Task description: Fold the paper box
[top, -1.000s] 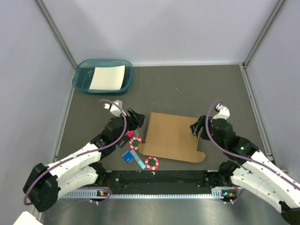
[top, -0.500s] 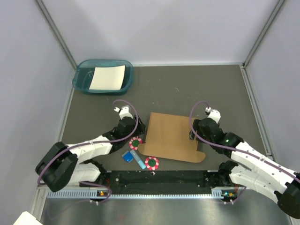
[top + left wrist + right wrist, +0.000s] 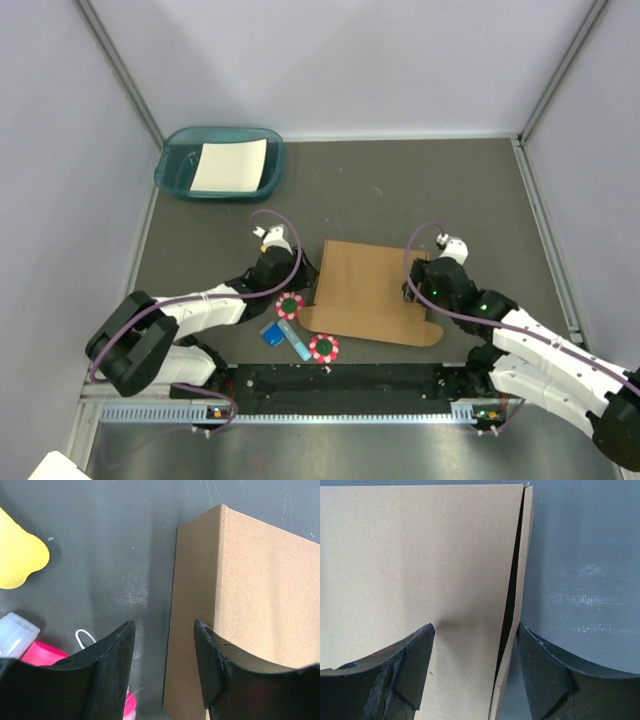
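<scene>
The paper box is a flat brown cardboard sheet lying on the dark table between my arms. My left gripper is at its left edge. In the left wrist view that gripper stands open, with the box's left edge running up between the fingers and touching neither. My right gripper is at the right edge. In the right wrist view it is open astride a narrow side flap, which is parted from the main panel by a dark gap.
A teal tray holding a white sheet stands at the back left. Two red-and-green round pieces and a blue item lie left of the box. A yellow shape and a pink object lie beside my left fingers.
Both arms have stretched lower and inward, bringing each gripper down over its edge of the box. The box itself has shifted slightly to the right.
</scene>
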Action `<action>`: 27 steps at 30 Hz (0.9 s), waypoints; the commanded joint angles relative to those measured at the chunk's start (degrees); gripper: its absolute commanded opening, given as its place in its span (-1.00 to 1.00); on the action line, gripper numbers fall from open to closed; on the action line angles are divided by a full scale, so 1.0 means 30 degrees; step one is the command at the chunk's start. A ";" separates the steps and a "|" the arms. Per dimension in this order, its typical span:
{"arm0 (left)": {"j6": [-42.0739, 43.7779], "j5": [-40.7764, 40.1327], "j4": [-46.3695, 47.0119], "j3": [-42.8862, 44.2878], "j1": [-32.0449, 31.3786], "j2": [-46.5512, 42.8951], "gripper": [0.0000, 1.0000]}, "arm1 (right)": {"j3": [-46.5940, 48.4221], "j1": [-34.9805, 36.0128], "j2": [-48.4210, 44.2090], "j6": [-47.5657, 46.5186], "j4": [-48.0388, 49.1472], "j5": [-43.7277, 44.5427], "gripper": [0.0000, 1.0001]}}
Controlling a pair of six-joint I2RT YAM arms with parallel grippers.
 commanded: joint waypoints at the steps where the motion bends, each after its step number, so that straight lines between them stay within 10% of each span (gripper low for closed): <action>1: -0.0018 0.0464 0.1274 0.0752 -0.0002 0.0129 0.12 | 0.0049 -0.0204 -0.0575 -0.0415 0.1645 0.0475 0.34; 27: -0.0896 0.3802 0.4963 0.1573 -0.0235 0.2970 -0.10 | -0.1006 -0.0233 0.2413 -0.1822 0.5952 -0.2336 -0.78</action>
